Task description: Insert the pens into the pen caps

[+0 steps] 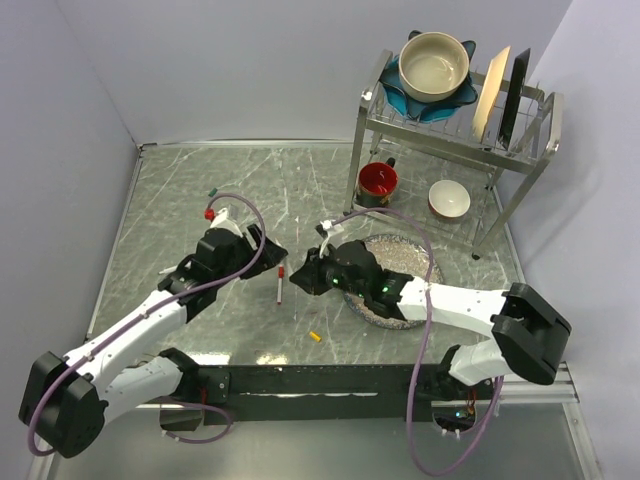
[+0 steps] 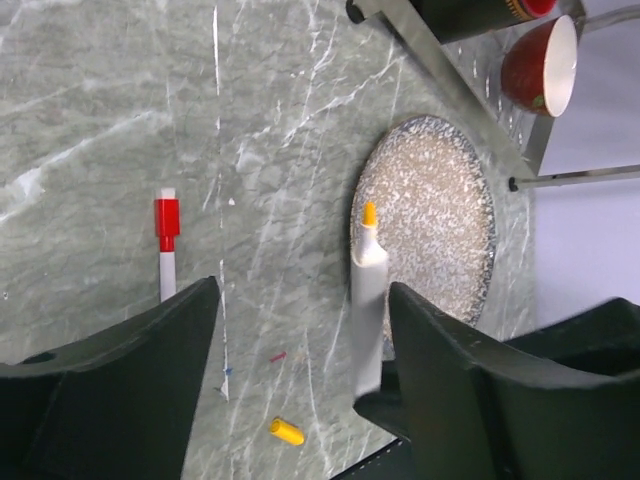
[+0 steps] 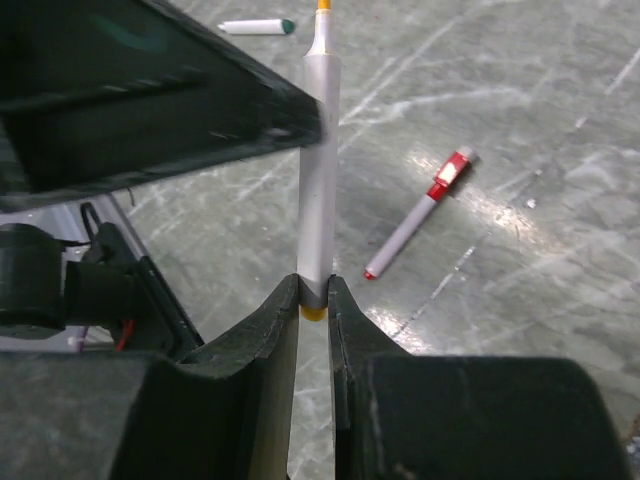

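Note:
My right gripper (image 3: 314, 290) is shut on the rear end of a white pen with a yellow tip (image 3: 319, 150), which points away from it. In the left wrist view this pen (image 2: 368, 290) stands between the jaws of my open left gripper (image 2: 300, 300), close to the right finger and not clamped. The grippers meet mid-table, left (image 1: 272, 256) and right (image 1: 300, 275). The yellow cap (image 2: 286, 432) lies loose on the table near the front (image 1: 314, 336). A white pen wearing a red cap (image 2: 166, 250) lies beside them (image 1: 280, 283). A white pen with a dark green end (image 3: 255, 26) lies farther off.
A speckled plate (image 1: 412, 256) lies under my right arm. A metal dish rack (image 1: 520, 130) with a bowl and plates stands at the back right, with a red mug (image 1: 378, 182) and a small bowl (image 1: 449, 199) below it. A small dark green piece (image 1: 212, 190) lies at the far left.

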{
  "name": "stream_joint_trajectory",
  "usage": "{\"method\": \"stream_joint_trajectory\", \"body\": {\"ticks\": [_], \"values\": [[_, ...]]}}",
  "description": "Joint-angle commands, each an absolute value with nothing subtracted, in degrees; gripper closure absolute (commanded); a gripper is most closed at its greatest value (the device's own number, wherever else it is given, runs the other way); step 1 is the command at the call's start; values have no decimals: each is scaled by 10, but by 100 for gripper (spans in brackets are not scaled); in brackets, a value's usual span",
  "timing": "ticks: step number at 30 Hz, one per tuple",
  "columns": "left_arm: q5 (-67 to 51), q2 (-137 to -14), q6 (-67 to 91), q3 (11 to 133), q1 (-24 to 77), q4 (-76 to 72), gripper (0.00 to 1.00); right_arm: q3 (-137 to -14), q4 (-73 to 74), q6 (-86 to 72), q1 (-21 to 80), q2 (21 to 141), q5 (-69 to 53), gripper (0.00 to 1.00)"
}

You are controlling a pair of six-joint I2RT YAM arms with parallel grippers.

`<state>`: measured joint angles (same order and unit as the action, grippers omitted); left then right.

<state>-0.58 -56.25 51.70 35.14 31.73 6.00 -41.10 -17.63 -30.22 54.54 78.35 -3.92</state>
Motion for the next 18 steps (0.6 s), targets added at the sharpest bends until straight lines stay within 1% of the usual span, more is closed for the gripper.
{"method": "stream_joint_trajectory", "body": {"ticks": [1,2,5,6,8,9,10,11,12,14,15,18], "values": [[-5,-567,504,359,321,24,30,-415,-215,-311,561,768,-35,100],[-8,-567,504,358,321,21,31,-415,-216,-309,563,769,-35,100],[-13,-566,503,357,321,18,40,-412,-221,-310,567,771,-42,100],[-17,-566,502,357,322,18,52,-413,-220,-309,568,773,-45,100],[-33,-565,501,356,321,15,67,-416,-216,-307,569,777,-49,100],[-40,-565,499,355,322,13,86,-416,-217,-306,569,779,-56,100],[-51,-563,497,354,322,7,94,-413,-221,-304,569,780,-62,100],[-70,-563,497,353,322,4,99,-413,-224,-303,569,780,-71,100],[-86,-561,497,350,322,4,99,-413,-224,-302,569,779,-84,92],[-132,-552,491,344,322,-24,99,-413,-230,-301,568,774,-104,81],[-147,-550,490,339,321,-29,99,-412,-231,-300,568,772,-115,69],[-195,-538,479,335,322,-40,99,-407,-237,-306,567,757,-130,56]]}}
